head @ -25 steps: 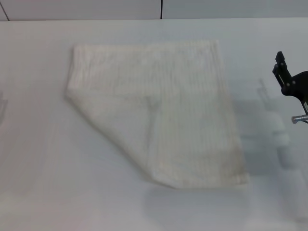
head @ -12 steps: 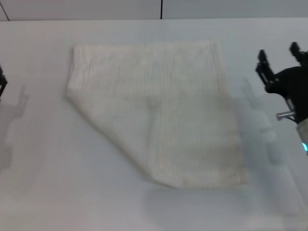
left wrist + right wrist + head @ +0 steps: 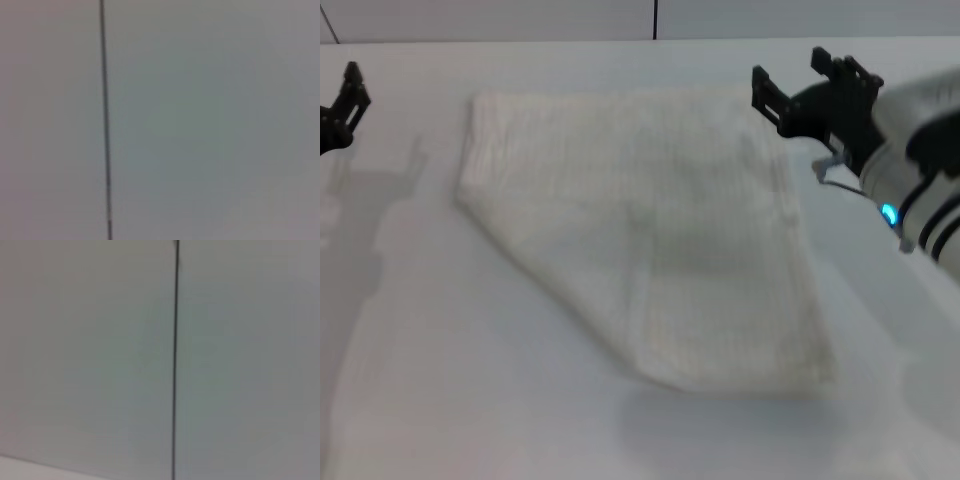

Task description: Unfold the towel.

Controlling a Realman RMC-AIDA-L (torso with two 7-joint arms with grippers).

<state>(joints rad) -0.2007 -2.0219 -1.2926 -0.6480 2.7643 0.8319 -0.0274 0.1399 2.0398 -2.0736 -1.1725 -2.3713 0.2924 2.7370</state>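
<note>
The towel is a large off-white ribbed cloth lying on the white table in the head view, folded, with a diagonal folded edge running from its left side to the near corner. My right gripper is open and empty, hovering above the towel's far right corner. My left gripper is at the far left, well left of the towel's far left corner, only partly in view. The wrist views show no towel and no fingers.
The white table stretches around the towel. A pale wall with a dark vertical seam stands behind the table; the seam also shows in the left wrist view and the right wrist view.
My right gripper has moved left and away from me, from beside the towel to above its far right corner. My left gripper has risen farther into view at the left.
</note>
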